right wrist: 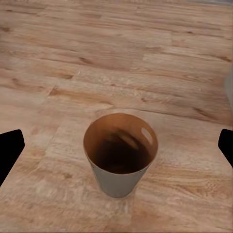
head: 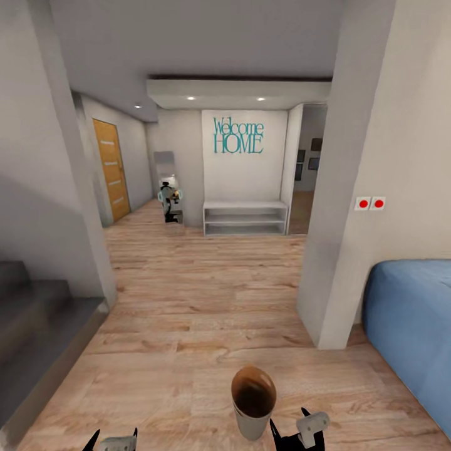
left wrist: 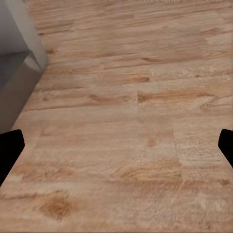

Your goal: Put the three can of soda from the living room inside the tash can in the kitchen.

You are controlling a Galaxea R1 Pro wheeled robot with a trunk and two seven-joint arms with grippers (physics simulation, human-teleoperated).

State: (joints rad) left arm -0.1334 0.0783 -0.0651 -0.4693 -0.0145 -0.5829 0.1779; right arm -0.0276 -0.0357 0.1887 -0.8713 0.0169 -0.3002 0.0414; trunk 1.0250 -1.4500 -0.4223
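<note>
The tash can (head: 254, 404), a grey tapered bin with a brown inside and rim, stands upright on the light wood floor just in front of me. In the right wrist view the tash can (right wrist: 120, 153) sits ahead of the wide-spread black fingers (right wrist: 10, 148), and its inside looks dark. My right gripper (head: 289, 421) is open beside the bin, to its right. Left of the bin, my left gripper (head: 115, 433) hangs open over bare floor, its fingertips (left wrist: 9, 150) far apart. The soda cans are out of view.
I am in a hallway. Grey stairs (head: 37, 313) lie at the left. A white wall corner (head: 341, 250) and a blue sofa (head: 413, 313) are at the right. Far ahead are a white low shelf (head: 245, 218) and an orange door (head: 113, 169).
</note>
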